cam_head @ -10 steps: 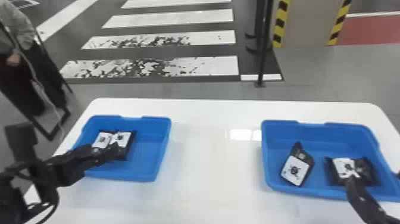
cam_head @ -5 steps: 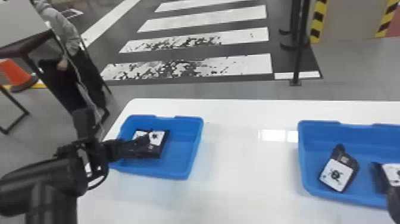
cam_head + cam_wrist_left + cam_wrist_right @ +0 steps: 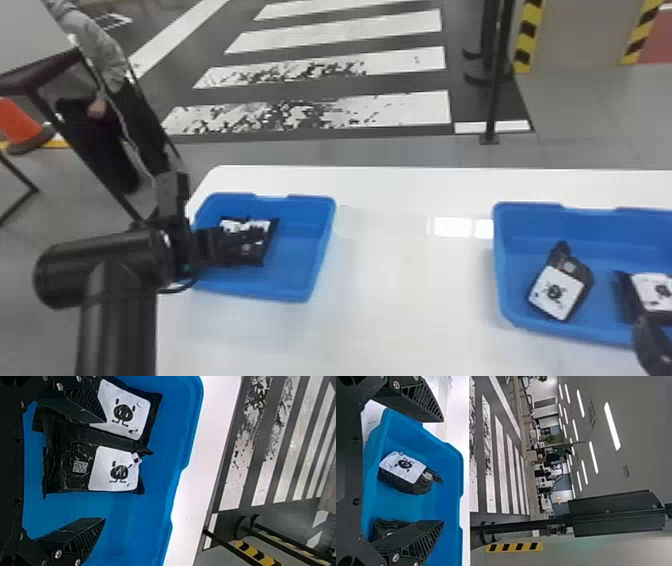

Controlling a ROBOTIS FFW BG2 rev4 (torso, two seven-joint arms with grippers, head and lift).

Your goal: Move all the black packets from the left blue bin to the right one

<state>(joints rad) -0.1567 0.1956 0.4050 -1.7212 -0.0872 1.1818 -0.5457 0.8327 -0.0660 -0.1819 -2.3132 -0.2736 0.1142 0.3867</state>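
Left bin [image 3: 317,220] and right bin [image 3: 530,220]: both solid blue. Packets [image 3: 67,475]: black, white labels [image 3: 99,477] w/ black cartoon figures. QR patch [image 3: 80,466] is black/pale checkered. Counter [image 3: 410,300] white. Left gripper [image 3: 247,240], right gripper [image 3: 652,345]: black. Crosswalk [image 3: 350,30]: white stripes on dark grey, nearer ones speckled black. Pillar edging [image 3: 527,37]: yellow/black diagonals. Cone [image 3: 17,120] orange.

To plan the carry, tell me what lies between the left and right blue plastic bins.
Glossy white tabletop with a bright reflection, seen in the head view.
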